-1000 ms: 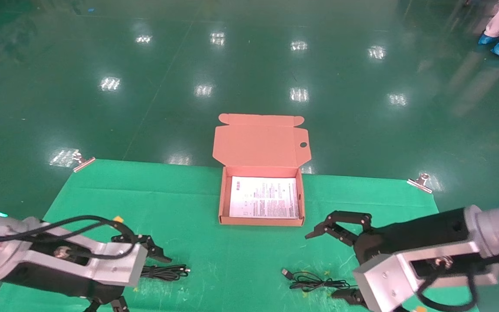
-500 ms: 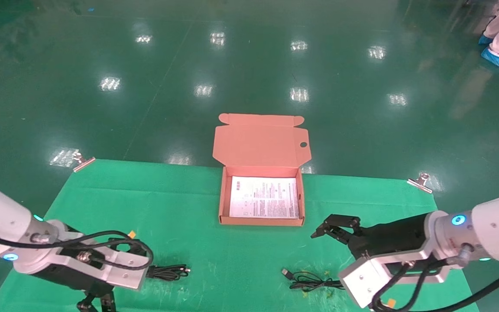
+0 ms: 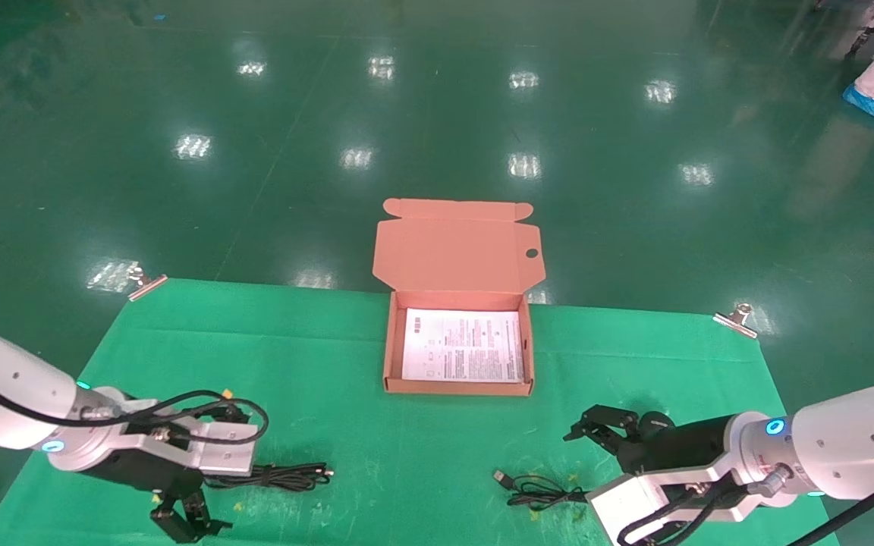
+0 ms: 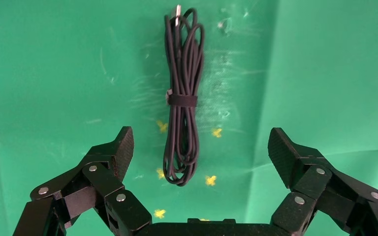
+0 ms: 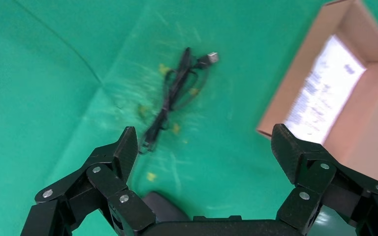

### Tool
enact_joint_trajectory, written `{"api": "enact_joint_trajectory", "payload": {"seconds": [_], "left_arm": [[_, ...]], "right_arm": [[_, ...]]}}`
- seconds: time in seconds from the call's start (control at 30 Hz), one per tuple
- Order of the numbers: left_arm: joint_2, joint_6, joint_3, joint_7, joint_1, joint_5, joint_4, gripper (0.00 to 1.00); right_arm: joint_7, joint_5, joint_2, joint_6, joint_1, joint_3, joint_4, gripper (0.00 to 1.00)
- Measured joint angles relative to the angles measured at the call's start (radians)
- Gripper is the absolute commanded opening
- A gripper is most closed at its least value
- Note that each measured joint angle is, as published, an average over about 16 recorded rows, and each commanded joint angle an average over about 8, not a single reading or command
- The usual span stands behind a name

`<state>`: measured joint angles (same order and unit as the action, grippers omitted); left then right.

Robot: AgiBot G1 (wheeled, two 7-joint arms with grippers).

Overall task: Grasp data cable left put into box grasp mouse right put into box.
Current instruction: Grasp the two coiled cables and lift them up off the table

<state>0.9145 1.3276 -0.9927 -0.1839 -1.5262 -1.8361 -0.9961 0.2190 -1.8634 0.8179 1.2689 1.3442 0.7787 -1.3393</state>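
Left wrist view: data cable [image 4: 181,96] lengthwise between wide-spread left gripper [image 4: 201,152] fingers, plug outward.

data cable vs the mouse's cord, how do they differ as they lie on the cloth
The data cable is folded into a long narrow bundle held by a band at its middle; the mouse's cord is also bundled and tied at its middle. The data cable sits before the open left gripper, the cord before the open right gripper. Both are thin, black and on the green cloth.
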Motion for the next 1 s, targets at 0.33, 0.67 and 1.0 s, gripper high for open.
{"api": "enact_joint_trajectory", "payload": {"seconds": [0.33,0.67,1.0], "left_arm": [[0.046,-0.084,-0.005,0.035,0.02,-0.03,0.109,1.0],[0.098,-0.139,-0.007,0.076,0.024,-0.04,0.21,1.0],[0.147,-0.174,-0.006,0.134,0.022,-0.034,0.327,1.0]], "right_arm": [[-0.034,-0.075,0.044,-0.073,-0.042,0.021,0.037,1.0],[0.008,-0.141,0.105,-0.146,-0.059,0.046,0.14,1.0],[0.05,-0.171,0.17,-0.193,-0.058,0.065,0.296,1.0]]}}
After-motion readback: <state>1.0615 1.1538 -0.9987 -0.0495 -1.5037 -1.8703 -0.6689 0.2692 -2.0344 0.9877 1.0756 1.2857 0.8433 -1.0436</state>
